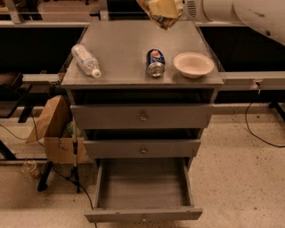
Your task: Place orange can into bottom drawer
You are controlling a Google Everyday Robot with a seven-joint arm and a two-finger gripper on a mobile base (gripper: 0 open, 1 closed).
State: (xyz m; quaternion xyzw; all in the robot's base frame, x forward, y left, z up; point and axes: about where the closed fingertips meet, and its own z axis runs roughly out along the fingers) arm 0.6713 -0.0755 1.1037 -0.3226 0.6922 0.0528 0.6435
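Observation:
The orange can [161, 12], golden-orange and dented, hangs in the air at the top edge of the camera view, over the back of the cabinet top [120, 44]. My gripper [168, 6] is at the end of the white arm [222, 10] that reaches in from the upper right. It holds the can, which hides most of it. The bottom drawer [142, 214] stands pulled out at the foot of the cabinet, and its grey tray shows nothing inside. It lies far below the can and nearer to the camera.
On the cabinet top lie a plastic bottle [86, 60], a blue Pepsi can [156, 62] and a white bowl [193, 64]. Two knobbed drawers [143, 117] are closed above the open one. A cardboard box [51, 129] and cables sit on the floor at left.

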